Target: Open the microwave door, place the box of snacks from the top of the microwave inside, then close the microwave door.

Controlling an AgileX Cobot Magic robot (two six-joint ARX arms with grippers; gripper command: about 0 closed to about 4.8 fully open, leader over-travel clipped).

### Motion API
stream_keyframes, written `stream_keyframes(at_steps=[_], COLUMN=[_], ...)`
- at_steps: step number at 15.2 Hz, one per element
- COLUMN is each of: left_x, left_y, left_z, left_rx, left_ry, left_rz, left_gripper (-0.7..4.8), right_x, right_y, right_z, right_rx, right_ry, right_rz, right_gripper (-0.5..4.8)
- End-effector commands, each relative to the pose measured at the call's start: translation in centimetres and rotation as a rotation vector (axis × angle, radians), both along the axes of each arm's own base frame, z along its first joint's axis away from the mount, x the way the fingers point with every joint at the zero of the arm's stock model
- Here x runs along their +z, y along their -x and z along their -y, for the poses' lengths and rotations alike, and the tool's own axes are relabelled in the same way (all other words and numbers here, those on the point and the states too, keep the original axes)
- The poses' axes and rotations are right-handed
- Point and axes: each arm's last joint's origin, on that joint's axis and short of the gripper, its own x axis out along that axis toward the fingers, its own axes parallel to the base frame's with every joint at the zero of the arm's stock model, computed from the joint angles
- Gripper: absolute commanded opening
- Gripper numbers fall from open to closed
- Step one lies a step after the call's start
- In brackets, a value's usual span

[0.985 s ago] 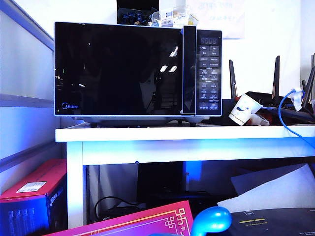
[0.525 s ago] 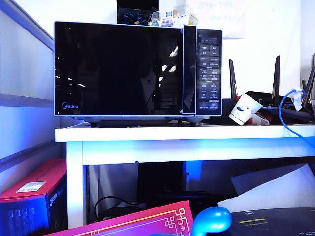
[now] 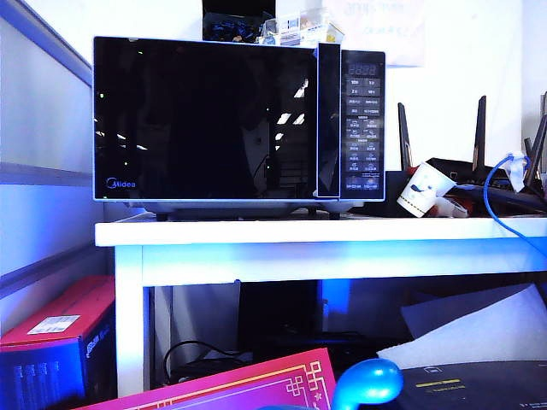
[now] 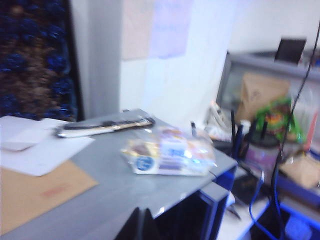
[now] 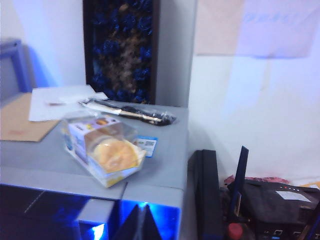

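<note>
the microwave is sitting on a white table, and the microwave door is standing shut, its glossy black glass showing reflections, with the midea logo at its lower left and the handle strip running down its right side beside the button panel. the box of snacks is resting on the grey top of the microwave, near the front edge and toward the panel end; its clear lid is showing a yellow-orange round piece inside. in the exterior view only its top edge is peeking above the microwave, next to a dark box with blue contents standing against the wall.

neither arm is showing in the exterior view. the left gripper is hovering above the front edge of the microwave top, its two dark fingers lying pressed together with nothing between them, and the snack box is sitting just ahead of it. the right gripper is hanging over the front corner of the microwave top, its fingers also closed together and holding nothing, with the snack box a little ahead and to one side.

a brown envelope, white paper and a black-handled utensil in a wrapper are lying on the microwave top behind the snack box. a tipped white paper cup is lying on the table beside the microwave
</note>
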Motion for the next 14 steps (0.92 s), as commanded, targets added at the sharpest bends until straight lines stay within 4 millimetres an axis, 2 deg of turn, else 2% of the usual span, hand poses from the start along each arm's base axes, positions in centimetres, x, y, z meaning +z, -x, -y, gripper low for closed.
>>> stream_keyframes(at_steps=[1, 3, 8, 11, 14], left_x=[-0.8, -1.1, -2.4, -3.7, -5.0], left_y=[-1.3, -2.1, -4.8, -6.7, -8.2], left_z=[1.6, 1.9, 2.7, 3.3, 3.7], left_rx=[0.058, 0.058, 0.058, 0.058, 0.059], left_ry=[-0.049, -0.040, -0.018, -0.015, -0.017], left_rz=[0.038, 0.052, 0.094, 0.101, 0.097], left_gripper=[-0.06, -0.06, -0.06, -0.06, -0.06], right_x=[0.6, 0.8, -0.4, -2.8, -4.8], right_y=[-2.4, -4.2, -10.0, -13.9, -16.4], right_z=[0.6, 1.6, 1.2, 0.7, 0.3], right_rx=[0.028, 0.027, 0.073, 0.079, 0.081], right_ry=[-0.022, -0.024, -0.017, -0.012, -0.033], right_rz=[0.020, 0.015, -0.008, -0.042, -0.033], right_gripper=[-0.05, -0.05, -0.05, -0.05, -0.05])
